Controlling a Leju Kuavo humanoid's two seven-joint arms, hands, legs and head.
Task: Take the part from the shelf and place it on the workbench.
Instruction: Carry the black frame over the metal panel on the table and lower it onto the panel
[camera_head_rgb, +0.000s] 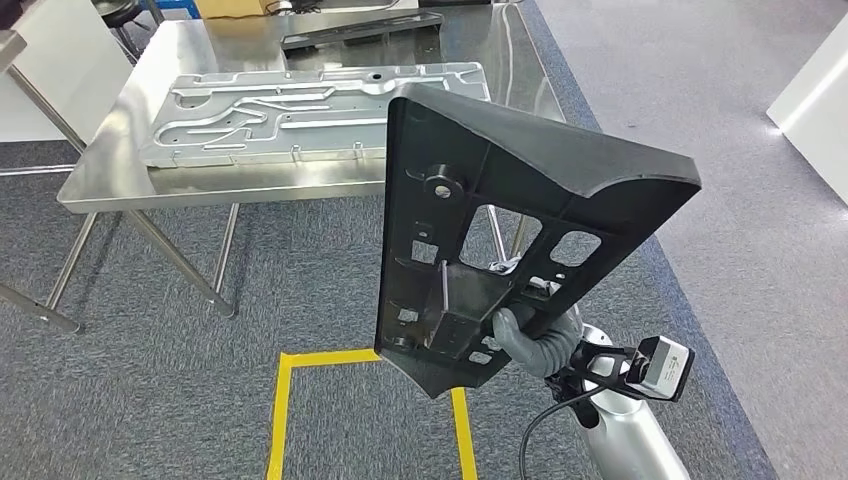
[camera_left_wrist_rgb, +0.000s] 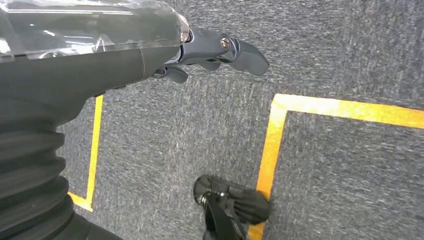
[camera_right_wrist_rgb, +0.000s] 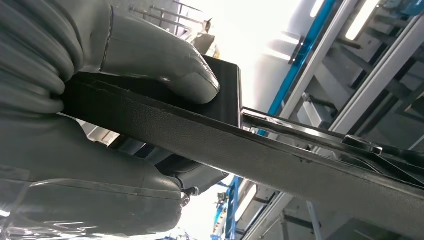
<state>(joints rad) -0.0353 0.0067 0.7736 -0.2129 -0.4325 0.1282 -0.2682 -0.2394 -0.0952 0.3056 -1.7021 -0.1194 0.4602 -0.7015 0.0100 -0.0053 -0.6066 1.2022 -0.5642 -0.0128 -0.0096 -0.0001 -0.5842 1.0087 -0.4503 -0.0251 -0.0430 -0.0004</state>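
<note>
- I can read no words or labels on anything here.
- The part (camera_head_rgb: 520, 200) is a big black plastic panel. It has a smooth curved top edge and ribs, square holes and small round knobs on the side facing us.
- The part is up in the air, standing almost upright and tipped a bit, in front of the worktop (camera_head_rgb: 330, 185) and not touching it.
- The right hand (camera_head_rgb: 535, 335) holds the part near its lower end. In the right wrist view the grey thumb (camera_right_wrist_rgb: 165, 65) presses on one side of the black edge (camera_right_wrist_rgb: 260, 155) and the fingers wrap the other side.
- The left hand (camera_left_wrist_rgb: 220, 52) hangs down over the grey carpet (camera_left_wrist_rgb: 325, 50). It holds nothing and its fingers are bent a little.
- On the shiny metal worktop lies a flat silver plate (camera_head_rgb: 270, 110) with grooves. A long dark piece (camera_head_rgb: 360, 30) lies farther back.
- Yellow tape (camera_head_rgb: 285, 400) makes a box shape on the carpet.
- The held part hides some of the worktop's near corner.
</note>
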